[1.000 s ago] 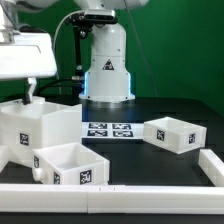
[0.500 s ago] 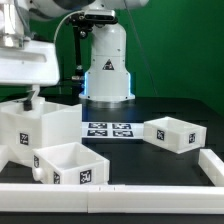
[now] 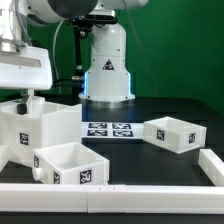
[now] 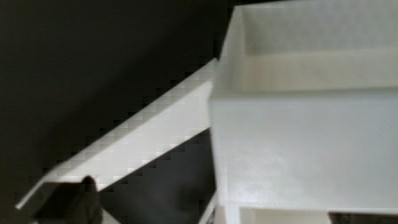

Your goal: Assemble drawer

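Observation:
The drawer's large white housing stands at the exterior view's left, with a square tag on its front. My gripper hangs just above the housing's top edge, and one finger reaches down to it. In the wrist view the housing fills the right half of the picture; one dark finger shows beside it and the gripper is open with nothing in it. One small open tray sits in front of the housing. A second tray lies at the exterior view's right.
The marker board lies flat mid-table before the arm's white base. A white rail runs along the front edge and turns up the right side.
My gripper has moved down, closer to the housing's top. The trays and housing have not moved.

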`<state>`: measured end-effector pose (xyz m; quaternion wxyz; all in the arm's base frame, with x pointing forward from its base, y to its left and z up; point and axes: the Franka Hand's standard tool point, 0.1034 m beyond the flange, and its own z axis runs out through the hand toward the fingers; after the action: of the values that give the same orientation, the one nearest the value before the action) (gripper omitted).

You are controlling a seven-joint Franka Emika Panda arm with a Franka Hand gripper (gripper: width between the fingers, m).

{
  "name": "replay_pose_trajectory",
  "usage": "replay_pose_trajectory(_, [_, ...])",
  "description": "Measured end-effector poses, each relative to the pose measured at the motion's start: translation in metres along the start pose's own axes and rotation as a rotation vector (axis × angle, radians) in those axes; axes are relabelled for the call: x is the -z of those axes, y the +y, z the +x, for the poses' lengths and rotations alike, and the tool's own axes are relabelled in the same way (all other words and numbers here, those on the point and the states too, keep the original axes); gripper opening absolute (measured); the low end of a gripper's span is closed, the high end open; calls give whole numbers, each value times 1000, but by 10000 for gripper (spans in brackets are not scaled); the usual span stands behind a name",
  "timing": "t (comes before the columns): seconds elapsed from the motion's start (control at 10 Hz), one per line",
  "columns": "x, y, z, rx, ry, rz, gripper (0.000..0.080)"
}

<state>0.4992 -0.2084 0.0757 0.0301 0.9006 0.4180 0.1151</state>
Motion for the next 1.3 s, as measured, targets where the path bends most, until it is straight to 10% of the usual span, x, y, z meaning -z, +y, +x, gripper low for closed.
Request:
replay_pose_trajectory(0.6, [-20, -6, 0, -80, -2, 38, 649])
replay_pose_trajectory(0.8, [-20, -6, -1, -82, -2, 38, 525])
replay_pose_trajectory(1.1, [-20, -6, -1, -83, -3, 39, 76])
replay_pose_trajectory(1.3, [-20, -6, -2, -85, -2, 38, 39])
